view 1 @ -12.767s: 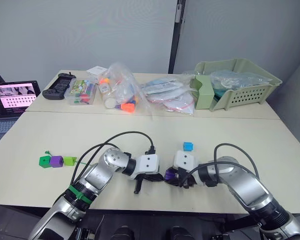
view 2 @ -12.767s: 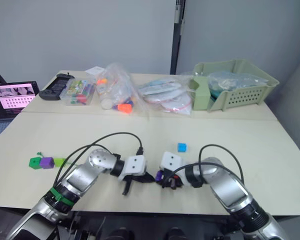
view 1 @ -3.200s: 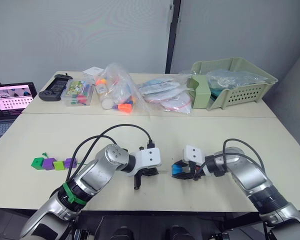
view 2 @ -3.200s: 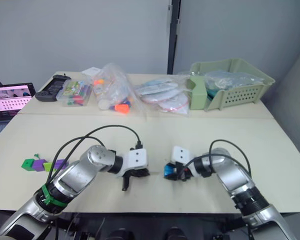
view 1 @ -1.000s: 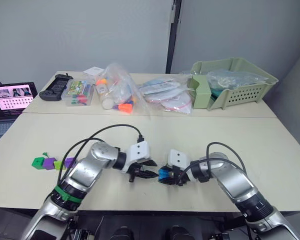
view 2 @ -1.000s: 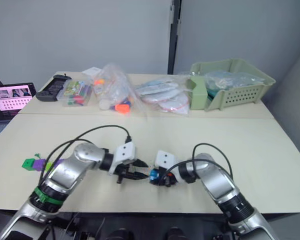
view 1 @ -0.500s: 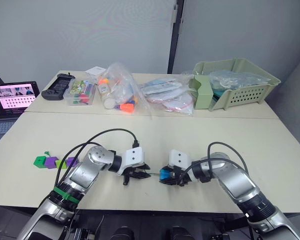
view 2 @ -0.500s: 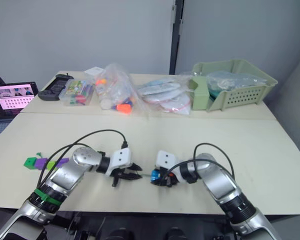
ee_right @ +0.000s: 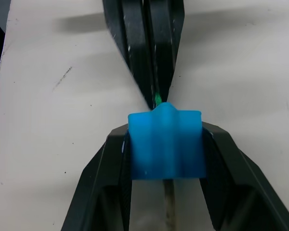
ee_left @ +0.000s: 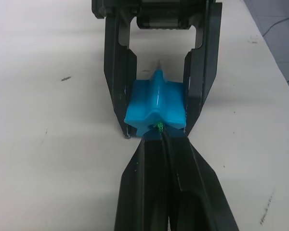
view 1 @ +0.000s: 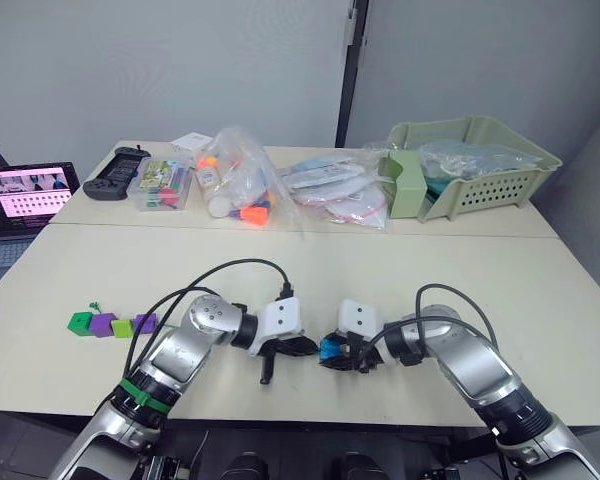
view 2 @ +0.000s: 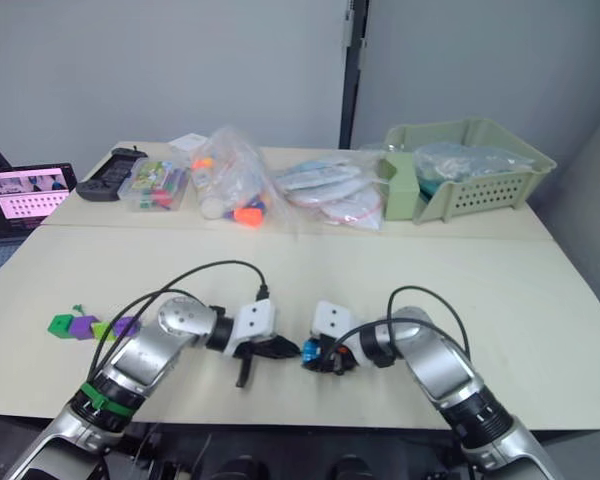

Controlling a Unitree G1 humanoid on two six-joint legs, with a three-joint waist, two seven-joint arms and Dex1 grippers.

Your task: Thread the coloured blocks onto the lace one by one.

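Pinching the lace (ee_left: 159, 126) between closed fingers, the left gripper (view 1: 302, 347) meets the blue block (view 1: 329, 349), which the right gripper (view 1: 336, 352) clamps. Four threaded blocks (view 1: 111, 324) lie well left.

No legible text, brand, number or sign anywhere. Laptop screen (view 1: 20, 200) at the far left shows pink-and-white content, too small to read. Marker case (view 1: 165, 185) on the surface (view 1: 540, 300) bears colourful print, unreadable.

Bare table (view 1: 310, 275) surrounds both grippers (clutter, like the basket (view 1: 480, 165), sits well back).
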